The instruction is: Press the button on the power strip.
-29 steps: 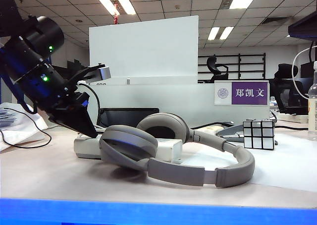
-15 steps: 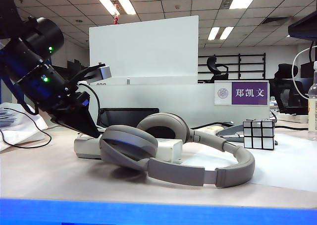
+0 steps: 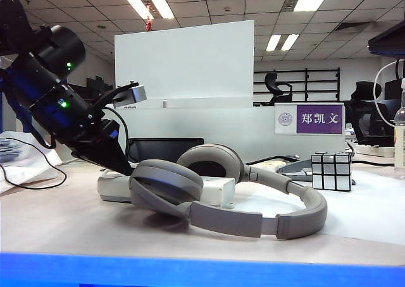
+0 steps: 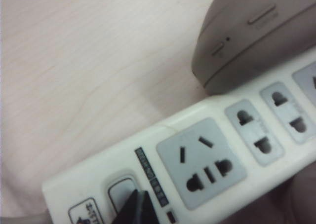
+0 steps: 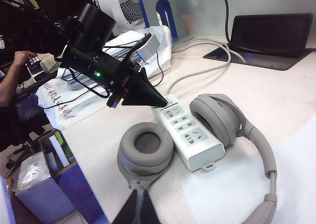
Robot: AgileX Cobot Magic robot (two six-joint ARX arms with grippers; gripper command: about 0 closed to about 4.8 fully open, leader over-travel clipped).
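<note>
Left wrist view: left gripper (image 4: 139,207), jaws closed w/ nothing held, tip touching power strip (image 4: 207,160) button (image 4: 121,194). Right gripper (image 5: 138,209) closed too, high above headphones (image 5: 217,116).

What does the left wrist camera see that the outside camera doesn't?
Only the left wrist view shows the button with the shut left gripper tip on it, plus the sockets. Only the exterior view shows the cube, the name sign and the whole left arm. Both show the power strip and the headphones lying around it.
</note>
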